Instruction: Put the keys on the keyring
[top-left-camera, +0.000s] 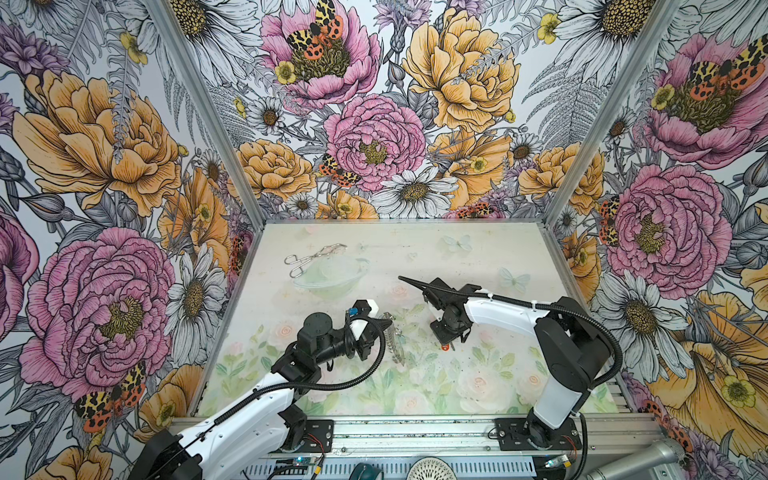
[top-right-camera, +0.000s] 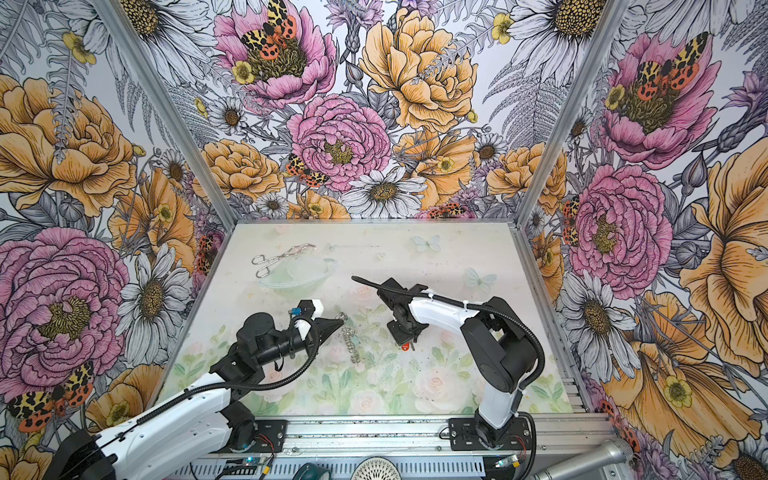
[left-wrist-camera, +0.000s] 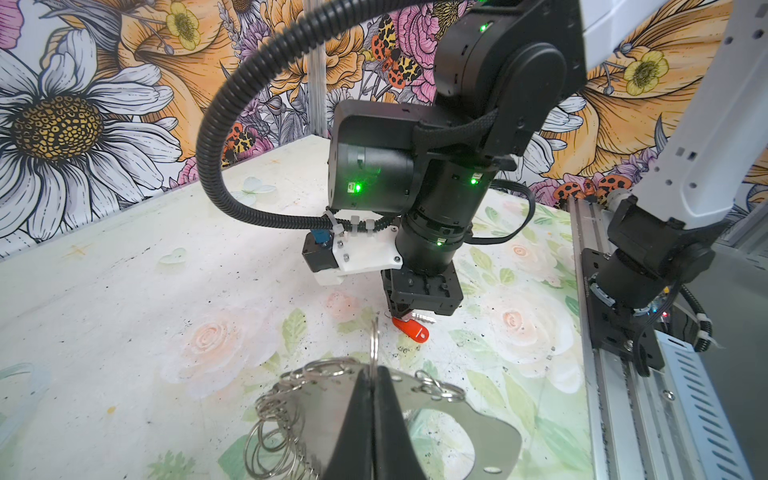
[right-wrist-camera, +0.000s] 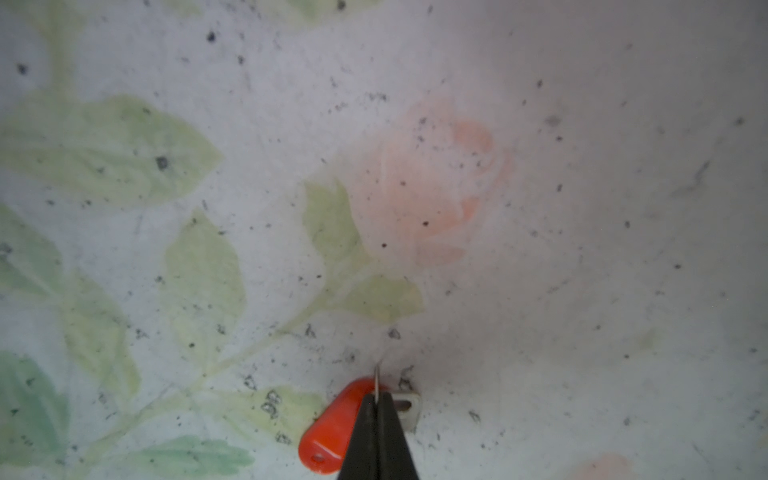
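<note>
Right wrist view: right claw (right-wrist-camera: 377, 402) pressed together on a thin wire loop, seen edge-on, that belongs to the red-tagged keys (right-wrist-camera: 332, 428). The keys lie on the bench (right-wrist-camera: 582, 208) directly under the tips.
Risk at that pinch: very little wire is caught, so I judge that a lift could let the keys swivel, slip out and drop.
Risk at the join: two thin rings must meet edge to edge, and a slight misalignment would likely make them glance off.
Left claw (left-wrist-camera: 373, 376): also pressed together, pinching one small silver ring of the keyring (left-wrist-camera: 496, 436) upright. The flat grey hoop sits below the tips with most of its other rings bunched to one side and a few on the other. Whether it clears the bench I cannot tell.
Risk there: the hoop's weight could twist the pinched ring out of line.
Between claws: they are apart with bare bench between them, and the keys lie ahead of the left claw's ring.
Farther out: tongs (top-left-camera: 313, 258) and a clear bowl (top-left-camera: 332, 278) sit beyond the left claw, well apart from both claws.
</note>
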